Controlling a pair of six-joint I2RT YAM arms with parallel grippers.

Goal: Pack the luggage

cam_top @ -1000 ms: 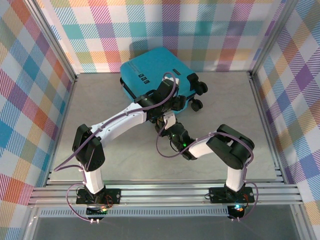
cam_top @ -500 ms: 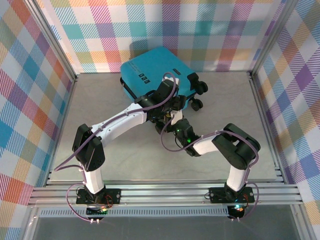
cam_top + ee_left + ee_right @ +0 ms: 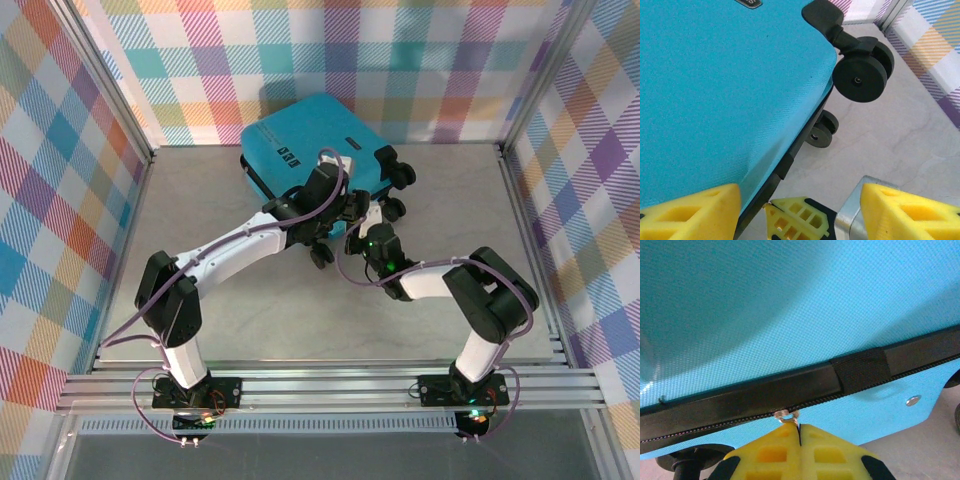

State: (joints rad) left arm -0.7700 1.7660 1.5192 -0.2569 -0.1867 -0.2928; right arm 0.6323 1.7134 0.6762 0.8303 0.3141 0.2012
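While I watch from the top camera, the luggage (image 3: 305, 140) lies shut on the table (image 3: 200, 220) at 12 o'clock, its far side against the wall (image 3: 400, 60), wheels toward 3 o'clock. Both arms meet at its 5 o'clock corner. My left gripper (image 3: 345, 205) hangs there with its jaws spread wide. On its wrist camera the near edge of the turquoise shell runs down between the two pads, and I cannot tell whether the left pad (image 3: 690, 212) touches the shell. A wheel (image 3: 860, 77) stands at 1 o'clock in that view. My right gripper (image 3: 800, 440) has its tips pressed together, pinching the small metal pull (image 3: 787, 415) on the black zipper (image 3: 740, 400).
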